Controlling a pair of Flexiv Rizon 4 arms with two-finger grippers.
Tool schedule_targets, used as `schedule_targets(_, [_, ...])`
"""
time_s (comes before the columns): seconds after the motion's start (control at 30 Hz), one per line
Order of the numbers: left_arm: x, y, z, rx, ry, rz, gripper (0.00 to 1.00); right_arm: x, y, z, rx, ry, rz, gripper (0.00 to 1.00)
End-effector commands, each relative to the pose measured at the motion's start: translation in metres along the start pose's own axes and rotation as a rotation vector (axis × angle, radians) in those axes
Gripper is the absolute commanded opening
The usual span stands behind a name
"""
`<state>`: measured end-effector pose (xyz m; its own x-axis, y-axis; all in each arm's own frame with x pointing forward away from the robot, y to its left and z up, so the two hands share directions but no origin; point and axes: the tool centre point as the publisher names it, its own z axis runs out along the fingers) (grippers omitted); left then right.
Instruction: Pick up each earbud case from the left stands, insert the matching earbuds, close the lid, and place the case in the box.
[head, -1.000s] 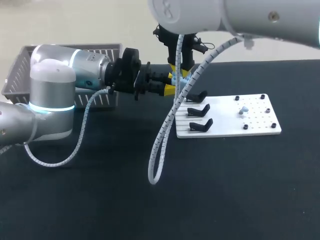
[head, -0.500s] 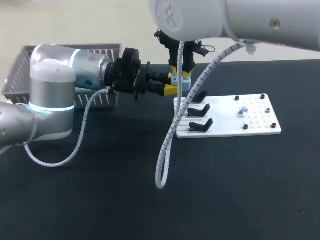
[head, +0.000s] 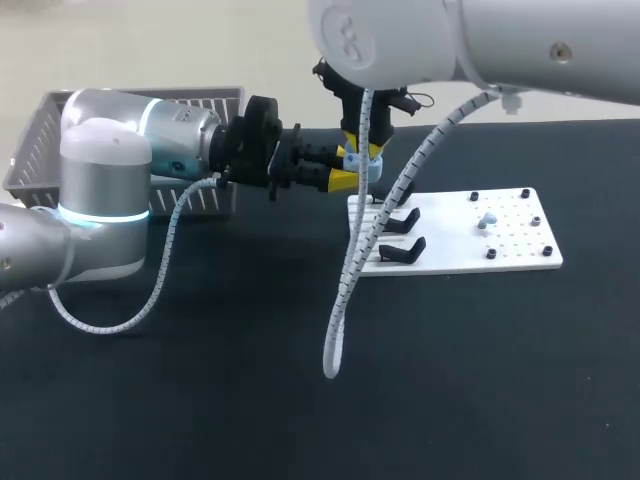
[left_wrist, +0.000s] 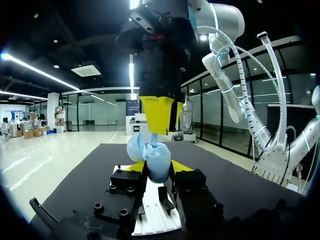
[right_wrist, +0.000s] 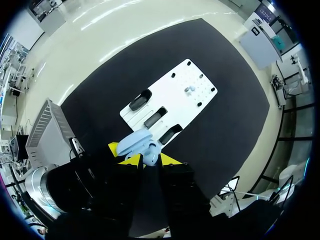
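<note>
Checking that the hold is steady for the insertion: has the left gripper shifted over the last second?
No. In the head view the left gripper keeps the same spot between the basket and the white stand board.

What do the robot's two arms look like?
The left arm is chunky silver-grey metal with a glowing light-blue ring. The right arm is smooth, round and white. A white ribbed cable dangles off each one. The left end effector and right end effector are black with two bright yellow tips.
</note>
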<state>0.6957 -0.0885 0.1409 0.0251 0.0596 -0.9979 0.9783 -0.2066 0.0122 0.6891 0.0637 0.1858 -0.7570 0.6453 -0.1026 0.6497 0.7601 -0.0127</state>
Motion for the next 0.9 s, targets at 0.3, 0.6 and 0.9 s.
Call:
schedule_targets(0.3, [0.0,0.0,0.0,-0.001,0.0,0.001,0.0,-0.002,0.005,0.004,0.006,0.011,0.005,0.0])
schedule_targets(0.6, [0.0,0.0,0.0,-0.001,0.0,0.001,0.0,-0.004,0.008,0.009,0.017,0.033,0.017,0.55])
schedule_targets(0.9, [0.0,0.0,0.0,-0.001,0.0,0.001,0.0,0.002,-0.01,-0.012,-0.106,0.041,0.037,1.0])
